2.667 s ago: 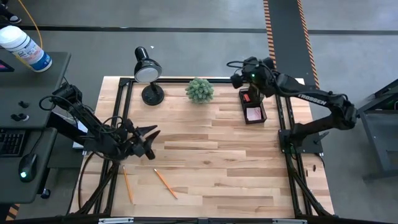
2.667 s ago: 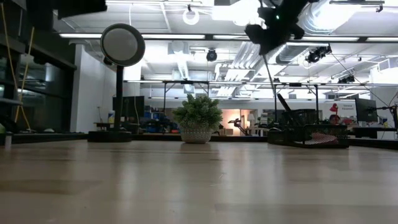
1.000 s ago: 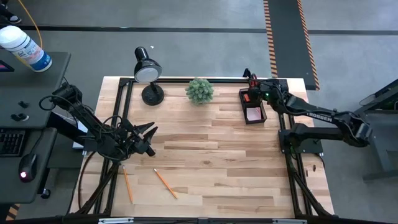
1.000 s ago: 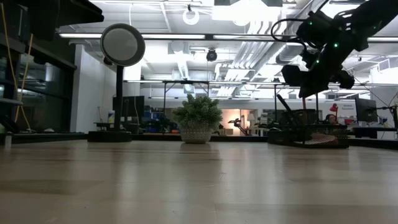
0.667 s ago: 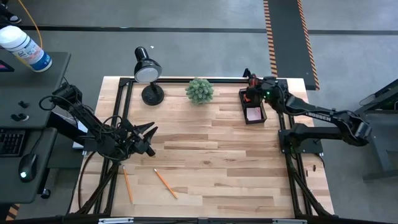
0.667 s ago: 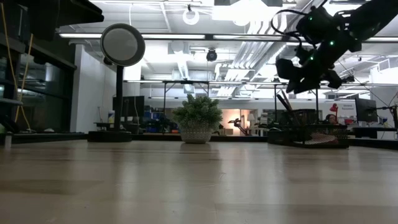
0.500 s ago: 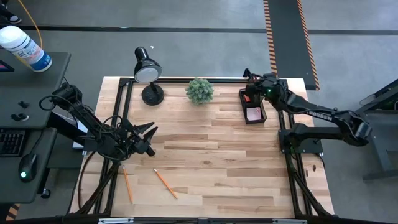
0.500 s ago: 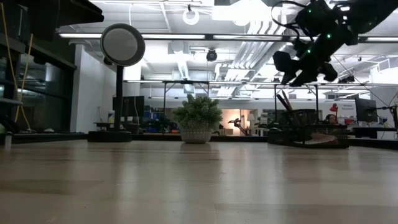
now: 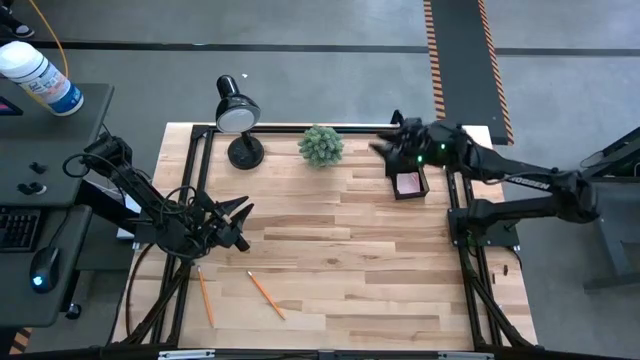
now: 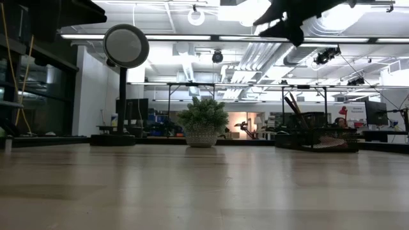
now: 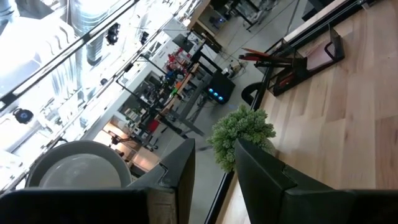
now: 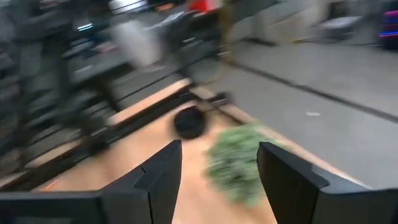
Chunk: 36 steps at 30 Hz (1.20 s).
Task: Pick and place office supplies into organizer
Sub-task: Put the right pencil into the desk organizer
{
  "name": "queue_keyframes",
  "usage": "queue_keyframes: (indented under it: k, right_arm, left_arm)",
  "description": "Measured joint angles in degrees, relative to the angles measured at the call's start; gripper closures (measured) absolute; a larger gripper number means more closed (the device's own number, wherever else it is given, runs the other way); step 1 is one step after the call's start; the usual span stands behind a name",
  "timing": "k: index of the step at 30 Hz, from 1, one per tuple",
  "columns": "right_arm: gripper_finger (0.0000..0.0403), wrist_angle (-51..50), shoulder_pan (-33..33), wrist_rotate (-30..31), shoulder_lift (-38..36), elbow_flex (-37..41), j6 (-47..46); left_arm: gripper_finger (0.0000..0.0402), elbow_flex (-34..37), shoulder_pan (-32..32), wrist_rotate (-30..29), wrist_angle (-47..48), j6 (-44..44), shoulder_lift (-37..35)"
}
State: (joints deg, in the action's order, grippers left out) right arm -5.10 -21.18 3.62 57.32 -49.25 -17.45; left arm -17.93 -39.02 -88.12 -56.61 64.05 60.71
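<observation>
At the left edge of the table [image 9: 330,240] the left end effector [image 9: 243,213] waits above the wood, its fingers set slightly apart with nothing between them. Just nearer the front edge lie two orange pencils [image 9: 204,297], one beside the left frame rail and the other [image 9: 266,295] a little inboard, both flat on the boards and well apart from everything else. They look light, thin and stiff, so a pinch near the middle of the shaft would likely keep them from tipping, though the smooth surface could let them roll or slip. The wide middle of the table is open, giving free room to carry them across. Along the back edge stand a black desk lamp [image 9: 238,118] and a small green plant [image 9: 321,144], both best skirted. At the right rear sits the black mesh organizer [image 9: 408,183], with a pink pad visible in its lower tray and pens standing in its cup in the low view. The right end effector [image 9: 385,148] hangs just above and beside the organizer, its fingers spread and holding nothing.
</observation>
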Motion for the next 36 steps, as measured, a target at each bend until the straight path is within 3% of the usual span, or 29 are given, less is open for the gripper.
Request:
queue_keyframes:
  k: [4,10,14,18,21,27,36]
  right_arm:
    - [0.0217,0.0,7.9,0.4,0.0,1.8,1.3]
    - [0.0228,0.3,17.0,7.7,0.0,6.4,2.8]
    - [0.0231,0.6,20.4,10.2,0.1,8.7,2.7]
    - [0.0229,3.9,22.7,10.5,0.1,11.4,2.3]
    - [0.023,8.0,24.6,8.8,0.7,13.2,1.0]
    - [0.0235,13.8,29.3,7.4,4.1,16.7,-1.7]
    - [0.0237,24.4,34.9,8.7,13.2,18.3,-1.0]
  left_arm:
    - [0.03,0.0,-2.2,1.8,3.1,0.0,0.0]
    - [0.03,-0.4,-8.4,23.6,13.6,-3.8,-0.6]
    - [0.03,-5.2,-7.2,27.1,32.8,-18.1,-1.5]
    - [0.03,-12.4,-2.6,45.3,59.8,-38.1,-0.9]
    - [0.03,-14.9,0.3,55.4,68.5,-45.4,0.9]
    - [0.03,-15.1,1.4,67.2,72.1,-45.0,3.3]
    - [0.03,-15.1,1.6,74.2,78.9,-41.0,5.2]
